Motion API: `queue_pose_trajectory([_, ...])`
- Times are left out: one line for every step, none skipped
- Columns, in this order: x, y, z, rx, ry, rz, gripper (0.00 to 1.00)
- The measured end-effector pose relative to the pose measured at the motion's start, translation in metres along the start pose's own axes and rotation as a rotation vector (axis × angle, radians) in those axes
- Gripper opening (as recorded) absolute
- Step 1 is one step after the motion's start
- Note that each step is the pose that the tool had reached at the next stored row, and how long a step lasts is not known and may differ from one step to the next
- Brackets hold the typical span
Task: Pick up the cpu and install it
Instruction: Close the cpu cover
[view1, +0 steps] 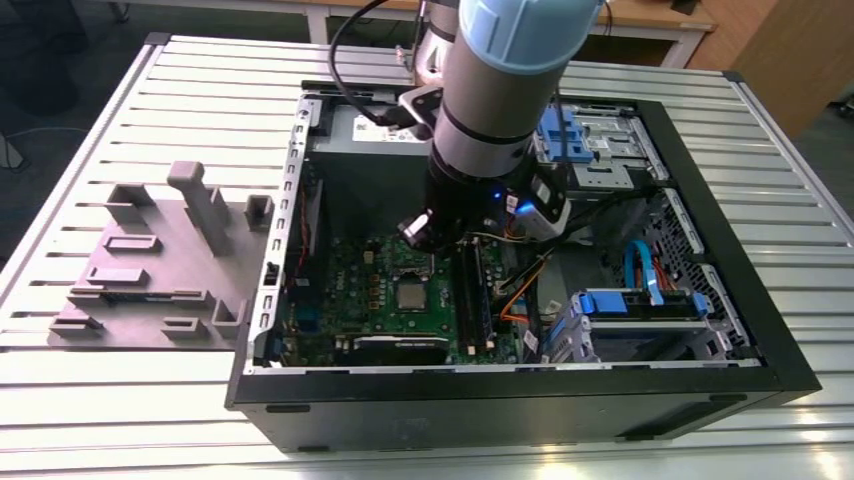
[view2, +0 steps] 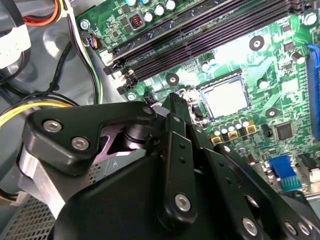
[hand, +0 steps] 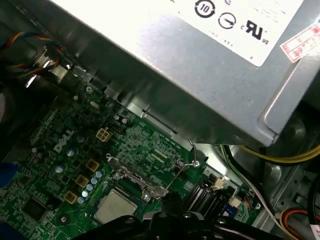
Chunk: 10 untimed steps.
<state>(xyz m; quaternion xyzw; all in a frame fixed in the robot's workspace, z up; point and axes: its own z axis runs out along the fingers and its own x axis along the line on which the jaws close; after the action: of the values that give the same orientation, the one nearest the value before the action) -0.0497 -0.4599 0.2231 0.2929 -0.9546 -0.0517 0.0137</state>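
The cpu (view1: 410, 292) lies flat in its socket on the green motherboard (view1: 350, 300), inside an open computer case (view1: 534, 400) that rests on its side on the slatted tabletop (view1: 160, 120). In the second wrist view the cpu (view2: 224, 95) shows its whole silvery top, framed by the dark socket and not touched by anything. In the first wrist view the cpu (hand: 116, 206) sits just beside the socket's metal frame (hand: 136, 176), which stands swung up off the chip, with its thin wire lever (hand: 183, 162) raised too. The arm (view1: 494, 90) reaches straight down into the case, and the gripper (view2: 174, 100) hangs close above the board, near the socket's corner and apart from the cpu. The gripper is closed, and nothing is seen in it. The long black memory slots (view2: 200, 35) run along one side of the socket. The grey power-supply box (hand: 200, 75) sits near the socket. A grey moulded fixture (view1: 160, 260) lies on the tabletop at the exterior view's left.
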Motion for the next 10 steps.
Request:
queue_pose_trajectory([0.0, 0.0, 0.0, 0.0, 0.001, -0.01, 0.1])
queue_pose_trajectory([-0.0001, -0.0001, 0.0, -0.0001, 0.002, -0.02, 0.1])
queue_pose_trajectory([-0.0002, -0.0001, 0.0, -0.0001, 0.0032, -0.03, 0.1])
queue_pose_trajectory([-0.0002, -0.0001, 0.0, -0.0001, 0.0042, -0.04, 0.1])
queue_pose_trajectory([-0.0003, -0.0002, 0.0, -0.0002, 0.0052, -0.049, 0.1])
queue_pose_trajectory([-0.0004, -0.0002, 0.0, -0.0003, 0.0063, -0.059, 0.1])
queue_pose_trajectory([-0.0004, -0.0003, 0.0, -0.0003, 0.0073, -0.068, 0.1])
queue_pose_trajectory([-0.0005, -0.0004, 0.0, -0.0003, 0.0083, -0.077, 0.1])
queue_pose_trajectory([-0.0006, -0.0004, 0.0, -0.0004, 0.0094, -0.088, 0.1])
queue_pose_trajectory([-0.0007, -0.0005, -0.0001, -0.0004, 0.0104, -0.098, 0.1])
